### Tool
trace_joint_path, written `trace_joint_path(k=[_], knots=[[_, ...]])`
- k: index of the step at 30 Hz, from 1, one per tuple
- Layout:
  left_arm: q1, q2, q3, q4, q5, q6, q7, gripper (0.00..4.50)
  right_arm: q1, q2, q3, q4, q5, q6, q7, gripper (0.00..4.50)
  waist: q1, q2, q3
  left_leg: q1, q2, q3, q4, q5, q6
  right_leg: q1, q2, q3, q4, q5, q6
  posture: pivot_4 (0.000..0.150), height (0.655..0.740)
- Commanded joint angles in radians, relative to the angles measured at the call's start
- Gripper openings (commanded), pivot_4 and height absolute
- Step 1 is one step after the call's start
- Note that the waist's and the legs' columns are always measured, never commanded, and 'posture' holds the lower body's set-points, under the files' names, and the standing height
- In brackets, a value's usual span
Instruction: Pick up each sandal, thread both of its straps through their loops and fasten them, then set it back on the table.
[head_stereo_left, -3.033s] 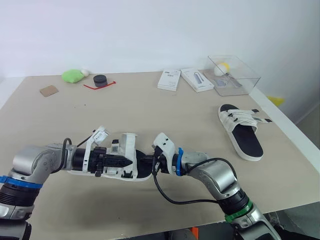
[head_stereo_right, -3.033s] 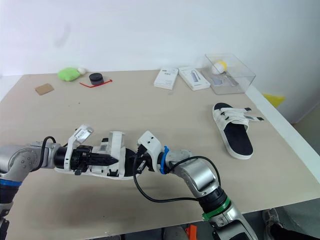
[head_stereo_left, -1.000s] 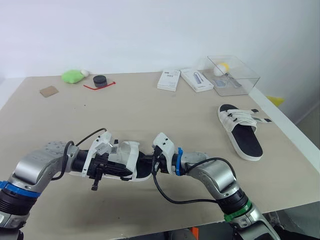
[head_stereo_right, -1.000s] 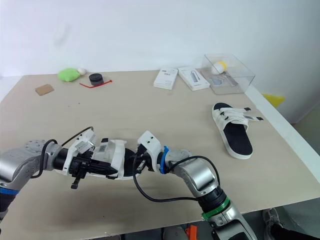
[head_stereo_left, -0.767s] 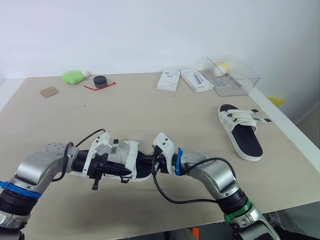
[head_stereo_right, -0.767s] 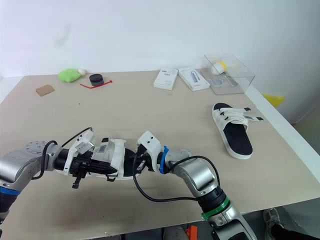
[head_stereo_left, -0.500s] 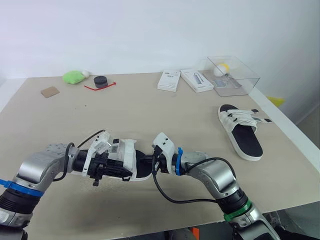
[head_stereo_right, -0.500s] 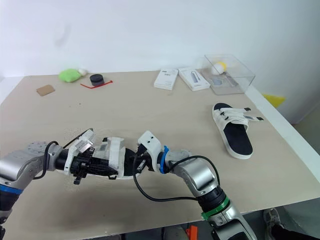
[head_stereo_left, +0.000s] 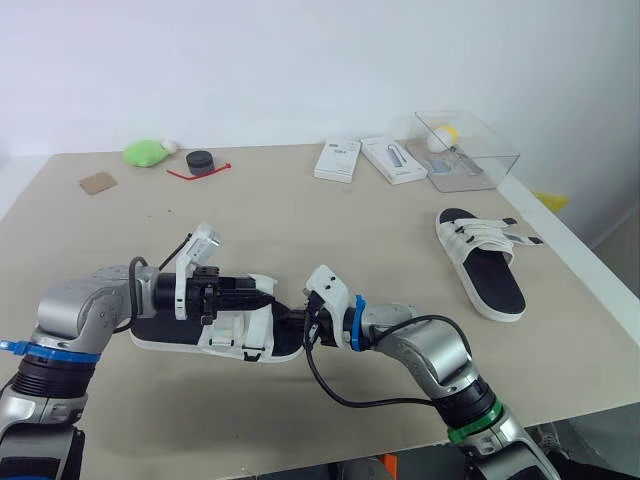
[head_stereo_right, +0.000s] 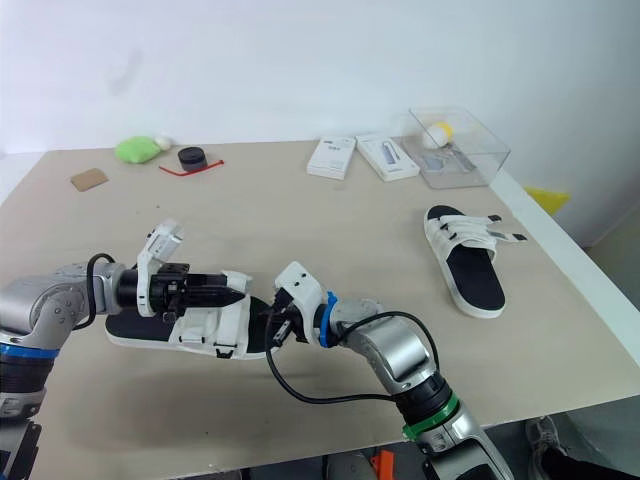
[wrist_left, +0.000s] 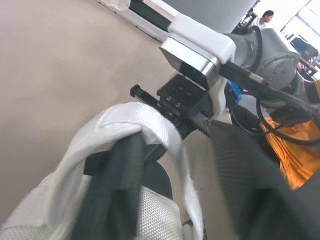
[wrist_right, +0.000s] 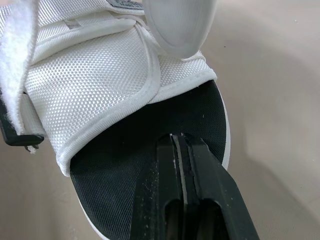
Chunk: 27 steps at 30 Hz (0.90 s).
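In the head view, your near sandal (head_stereo_left: 160, 334) lies flat on the counter (head_stereo_left: 300, 220) in the lower left of the frame. Its black insole faces up and its white straps (head_stereo_left: 238, 325) are bunched toward the centre of the frame. Your left hand (head_stereo_left: 262, 291) extends in from the left, just above those straps, with one strap raised to its tip. Your right hand (head_stereo_left: 307, 328) comes in from the lower right and meets the sandal at its right end. The second sandal (head_stereo_left: 482, 262) lies well apart at the right of the frame, near the counter's edge, with its straps across it. Along the top of the frame sit a clear box (head_stereo_left: 468, 150), white cartons (head_stereo_left: 339, 160), a green lump (head_stereo_left: 146, 152) and a black puck (head_stereo_left: 201, 160).

In the left wrist view, a loop of white strap (wrist_left: 127, 117) is draped over your left hand in the lower left of the frame. The hand is not clamped on it. The right hand's black body sits beyond it at centre frame.

In the right wrist view, your right hand's two fingers (wrist_right: 200, 190) are pressed together with nothing between them. Their tips rest on the black insole (wrist_right: 115, 175) in the lower middle of the frame. The white mesh upper (wrist_right: 90, 80) lies across the upper left.
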Motion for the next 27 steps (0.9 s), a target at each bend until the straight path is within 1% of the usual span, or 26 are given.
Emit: trace_joint_path(k=[1, 2, 3, 6, 13, 16, 18, 19, 20, 21, 22, 24, 25, 26, 27], knots=[[-0.012, 0.012, 0.018, -0.033, -0.017, 0.011, -0.003, 0.4, 0.015, -0.012, 0.01, 0.035, -0.025, 0.028, -0.018, 0.0, 0.0, 0.0, 0.0, 0.0, 0.0, 0.0, 0.0, 0.0, 0.0, 0.0, 0.0, 0.0, 0.0, 0.0, 0.0, 0.15, 0.74], [-0.007, 0.02, 0.01, -0.039, -0.009, 0.008, -0.007, 0.16, 0.016, -0.012, 0.01, 0.034, -0.025, 0.029, -0.018, 0.0, 0.0, 0.0, 0.0, 0.0, 0.0, 0.0, 0.0, 0.0, 0.0, 0.0, 0.0, 0.0, 0.0, 0.0, 0.0, 0.15, 0.74], [-0.001, 0.031, -0.004, -0.047, 0.005, -0.001, -0.015, 0.04, 0.016, -0.012, 0.009, 0.034, -0.025, 0.029, -0.018, 0.0, 0.0, 0.0, 0.0, 0.0, 0.0, 0.0, 0.0, 0.0, 0.0, 0.0, 0.0, 0.0, 0.0, 0.0, 0.0, 0.15, 0.74], [0.028, 0.068, -0.051, -0.072, 0.053, -0.034, -0.043, 0.04, 0.017, -0.013, 0.009, 0.033, -0.025, 0.029, -0.018, 0.0, 0.0, 0.0, 0.0, 0.0, 0.0, 0.0, 0.0, 0.0, 0.0, 0.0, 0.0, 0.001, 0.0, 0.0, 0.0, 0.15, 0.74], [0.032, 0.073, -0.045, -0.09, 0.043, -0.025, -0.04, 0.04, 0.014, -0.011, 0.011, 0.038, -0.026, 0.026, -0.016, 0.0, 0.0, -0.001, 0.001, 0.0, 0.0, 0.0, 0.0, 0.0, 0.0, 0.0, 0.0, 0.001, 0.0, 0.0, 0.0, 0.15, 0.74], [0.03, 0.081, -0.034, -0.098, 0.021, 0.005, -0.042, 0.82, 0.014, -0.01, 0.012, 0.038, -0.026, 0.026, -0.016, 0.0, 0.0, -0.001, 0.001, 0.0, 0.0, 0.0, 0.0, 0.0, 0.0, 0.0, 0.0, 0.001, 0.0, 0.0, 0.0, 0.15, 0.74], [0.039, 0.092, -0.005, -0.109, -0.002, 0.02, -0.039, 1.72, 0.015, -0.009, 0.014, 0.037, -0.026, 0.026, -0.017, 0.0, 0.0, -0.001, 0.001, 0.0, 0.0, 0.0, 0.0, 0.0, 0.0, -0.001, 0.0, 0.001, 0.0, 0.0, 0.0, 0.15, 0.74], [0.048, 0.107, 0.019, -0.121, -0.014, 0.026, -0.039, 2.25, 0.016, -0.009, 0.013, 0.036, -0.026, 0.026, -0.017, 0.0, 0.0, -0.001, 0.001, 0.0, 0.0, 0.0, 0.0, 0.0, 0.0, -0.001, 0.0, 0.001, 0.0, 0.0, 0.0, 0.15, 0.74], [0.064, 0.13, 0.054, -0.142, -0.036, 0.043, -0.038, 2.62, 0.019, -0.008, 0.012, 0.034, -0.025, 0.028, -0.019, 0.0, 0.0, -0.002, 0.001, 0.0, 0.0, 0.0, 0.0, 0.0, 0.0, -0.001, 0.0, 0.001, 0.0, 0.0, 0.0, 0.15, 0.74], [0.082, 0.151, 0.086, -0.163, -0.057, 0.059, -0.038, 2.71, 0.023, -0.008, 0.012, 0.033, -0.024, 0.027, -0.019, 0.0, -0.001, -0.002, 0.001, 0.0, 0.0, 0.0, 0.0, 0.0, 0.0, -0.001, 0.0, 0.001, 0.0, 0.0, 0.0, 0.15, 0.74], [0.099, 0.17, 0.111, -0.182, -0.077, 0.073, -0.039, 3.22, 0.025, -0.007, 0.012, 0.032, -0.023, 0.028, -0.02, 0.0, -0.002, -0.002, 0.001, 0.0, 0.0, 0.0, 0.0, 0.0, 0.0, -0.001, 0.0, 0.001, 0.0, 0.0, 0.0, 0.15, 0.74], [0.148, 0.204, 0.176, -0.223, -0.135, 0.108, -0.047, 3.77, 0.029, -0.006, 0.012, 0.029, -0.023, 0.029, -0.021, 0.0, -0.002, -0.002, 0.001, 0.0, 0.0, 0.0, 0.0, 0.0, 0.0, -0.001, 0.0, 0.001, 0.0, 0.0, 0.0, 0.15, 0.74], [0.184, 0.226, 0.223, -0.254, -0.174, 0.131, -0.057, 4.25, 0.03, -0.006, 0.012, 0.03, -0.023, 0.028, -0.02, 0.0, -0.002, -0.002, 0.001, 0.0, 0.0, 0.0, 0.0, 0.0, 0.0, -0.001, 0.0, 0.001, 0.0, 0.0, 0.0, 0.15, 0.74], [0.218, 0.246, 0.268, -0.28, -0.21, 0.152, -0.067, 4.47, 0.031, -0.005, 0.013, 0.031, -0.023, 0.028, -0.019, 0.0, -0.002, -0.002, 0.001, 0.0, 0.0, 0.0, -0.001, -0.001, -0.001, -0.001, 0.0, 0.001, 0.0, 0.0, 0.0, 0.15, 0.74], [0.25, 0.262, 0.31, -0.3, -0.244, 0.173, -0.074, 4.47, 0.031, -0.005, 0.013, 0.032, -0.023, 0.027, -0.017, 0.0, -0.002, -0.003, 0.002, 0.0, 0.0, 0.0, -0.001, -0.001, -0.001, -0.001, 0.0, 0.001, 0.0, 0.0, 0.0, 0.15, 0.74]])
